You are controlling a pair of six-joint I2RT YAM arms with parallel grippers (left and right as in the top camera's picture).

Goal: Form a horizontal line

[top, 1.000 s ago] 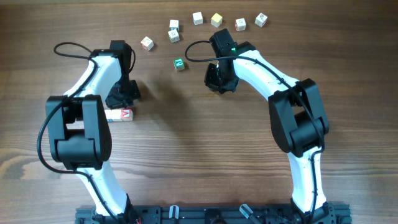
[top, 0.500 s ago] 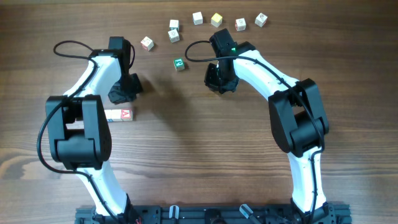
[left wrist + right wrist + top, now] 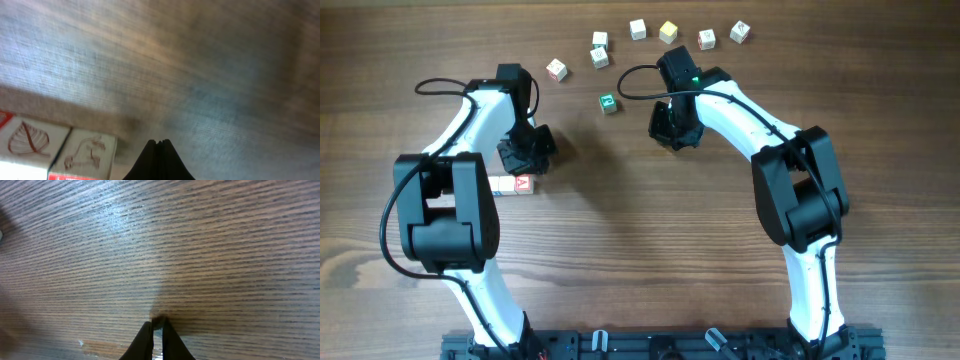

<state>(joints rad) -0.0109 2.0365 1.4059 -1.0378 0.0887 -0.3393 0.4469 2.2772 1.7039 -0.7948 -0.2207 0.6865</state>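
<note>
The horizontal line (image 3: 510, 185) is a short bar of whitish cubes lying left of centre, its right end cube showing a red letter and its left end hidden under my left arm. In the left wrist view two of its cubes (image 3: 87, 150) show red drawings at the lower left. My left gripper (image 3: 532, 158) is shut and empty, and its tip (image 3: 158, 143) hovers just right of the bar's end, not touching it. My right gripper (image 3: 675, 128) is shut on nothing, its tip (image 3: 157, 322) low over bare wood right of the green-faced cube (image 3: 608, 102).
Several separate whitish cubes lie in an arc along the far edge, from one (image 3: 556, 69) at the left to one (image 3: 740, 33) at the right, a yellowish cube (image 3: 668, 32) among them. Both arms' bases stand at the near edge.
My left gripper has swung away from the bar and back, ending slightly further right and turned. The right arm has stayed in place, its jaws closing a little more.
</note>
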